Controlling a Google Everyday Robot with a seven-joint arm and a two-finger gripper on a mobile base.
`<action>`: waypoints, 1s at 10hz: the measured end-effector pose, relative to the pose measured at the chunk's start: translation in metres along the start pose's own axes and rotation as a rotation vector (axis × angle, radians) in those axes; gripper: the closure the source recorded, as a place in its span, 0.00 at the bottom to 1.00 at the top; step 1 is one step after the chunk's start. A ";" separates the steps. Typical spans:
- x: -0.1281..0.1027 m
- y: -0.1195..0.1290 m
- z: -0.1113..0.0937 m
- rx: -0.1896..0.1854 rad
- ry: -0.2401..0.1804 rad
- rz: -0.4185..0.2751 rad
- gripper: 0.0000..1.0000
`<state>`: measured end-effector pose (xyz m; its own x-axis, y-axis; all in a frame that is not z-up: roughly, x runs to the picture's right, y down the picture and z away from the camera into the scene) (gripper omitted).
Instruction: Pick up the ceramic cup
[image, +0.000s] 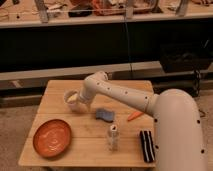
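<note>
A wooden desk (60, 90) fills the middle of the scene. On its near left corner lies an orange plate (52, 138), flat and round, well apart from everything else.

Farther back and a little to the right stands the ceramic cup (68, 96), upright on the far left part of the desk, its wide mouth facing up. The end effector (78, 104) is right at the cup's right side, pointing downward and slightly left, with its fingers spread wide. One finger seems to reach over or into the rim, but whether it touches the cup cannot be told. The cup rests on the desk, not lifted.

From the end effector the white arm (120, 95) rises to a rounded joint above the far middle of the desk, bends sharply there, and then runs as a long straight link down and to the right, across the desk, to the robot's bulky white body (180, 130) at the near right.

Under that long link, near the desk's centre, lies a blue sponge-like block (105, 115). Nearer the front edge stands a narrow whitish shaker (113, 137), upright and apart from the block. To the right of the block lies a small orange carrot-shaped piece (134, 116), close beside the arm. At the near right edge lies a black striped item (146, 145), lengthwise, just beside the robot's body.
</note>
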<state>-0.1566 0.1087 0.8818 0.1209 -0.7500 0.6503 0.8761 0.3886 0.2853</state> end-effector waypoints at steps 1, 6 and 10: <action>0.000 0.000 0.000 0.000 0.000 0.000 0.20; 0.000 0.001 0.000 0.001 -0.004 -0.002 0.20; 0.000 0.001 0.001 -0.001 -0.007 -0.005 0.20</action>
<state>-0.1561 0.1097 0.8827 0.1131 -0.7479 0.6541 0.8770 0.3845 0.2881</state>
